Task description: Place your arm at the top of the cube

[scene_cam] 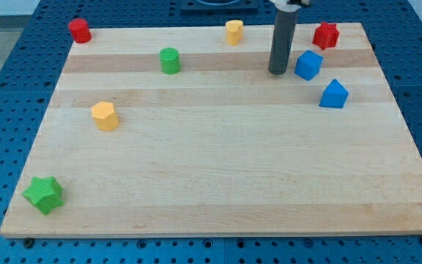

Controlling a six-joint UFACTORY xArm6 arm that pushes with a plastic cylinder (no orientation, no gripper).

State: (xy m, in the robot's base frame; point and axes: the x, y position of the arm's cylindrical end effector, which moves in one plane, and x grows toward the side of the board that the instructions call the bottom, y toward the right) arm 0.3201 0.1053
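The blue cube (308,64) is found at the far right of the wooden board (218,176); my tip (278,72) is set down just to its left, close beside it, though whether the two touch cannot be told; no hand or jaws exist on this rod, so nothing is spread, pressed together or pinched.

The step in hand is judged to be a short reposition from the cube's left side to its far side; it would best be done by carrying the tip farther away first, then rightward, so that the cube is rounded rather than struck; a straight diagonal is judged likely to clip the cube's far-left corner and shove it toward the near right, where a blue house-shaped block (333,94) lies close by.

The gap on the far side is tight; a red star-like block (326,35) sits just beyond and to the right of the cube, and it should not be nudged; the tip is best stopped between the two, nearer the cube.

Elsewhere are seen a yellow block (234,31), a green cylinder (169,60), a red cylinder (79,30), a second yellow block (105,116) and a green star (44,194); all lie well apart from the path.
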